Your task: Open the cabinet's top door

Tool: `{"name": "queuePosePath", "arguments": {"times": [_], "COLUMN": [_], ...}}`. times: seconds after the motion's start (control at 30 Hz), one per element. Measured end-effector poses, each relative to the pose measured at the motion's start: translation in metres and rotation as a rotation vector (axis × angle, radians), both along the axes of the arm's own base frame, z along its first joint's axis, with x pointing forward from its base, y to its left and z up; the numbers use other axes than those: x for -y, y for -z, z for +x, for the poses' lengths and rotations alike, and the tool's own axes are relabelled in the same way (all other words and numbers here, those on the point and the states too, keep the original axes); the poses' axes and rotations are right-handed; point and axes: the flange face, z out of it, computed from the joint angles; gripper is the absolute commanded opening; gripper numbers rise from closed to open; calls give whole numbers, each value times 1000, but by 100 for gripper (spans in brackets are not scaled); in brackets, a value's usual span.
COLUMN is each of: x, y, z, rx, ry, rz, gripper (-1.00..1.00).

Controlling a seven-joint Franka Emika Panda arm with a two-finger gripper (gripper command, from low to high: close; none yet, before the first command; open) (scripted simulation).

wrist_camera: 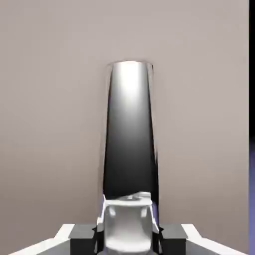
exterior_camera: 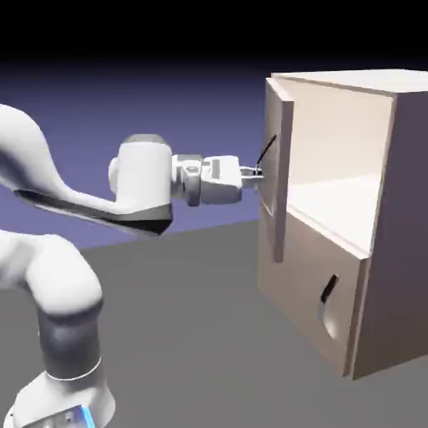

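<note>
The cabinet's interior (exterior_camera: 338,142) is brightly lit, its outer side dim; the floor (exterior_camera: 192,309) is dull grey. A white glare tops the dark handle (wrist_camera: 130,129) in the hand view.

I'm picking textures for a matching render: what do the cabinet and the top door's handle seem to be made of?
The cabinet looks like smooth painted board or pale wood, matte: flat beige panels without sharp glints. The top door's handle looks like polished dark metal, given the bright streak fading to black, though glossy plastic is possible.
</note>
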Motion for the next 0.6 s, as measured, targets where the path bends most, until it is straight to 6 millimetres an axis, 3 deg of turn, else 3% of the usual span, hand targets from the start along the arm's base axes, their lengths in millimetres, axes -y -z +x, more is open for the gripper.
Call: {"name": "queuePosePath", "arguments": {"times": [0.6], "x": [-53], "y": [0], "z": [-42], "rx": [1], "ry": [170], "rz": [0], "gripper": [-100]}}
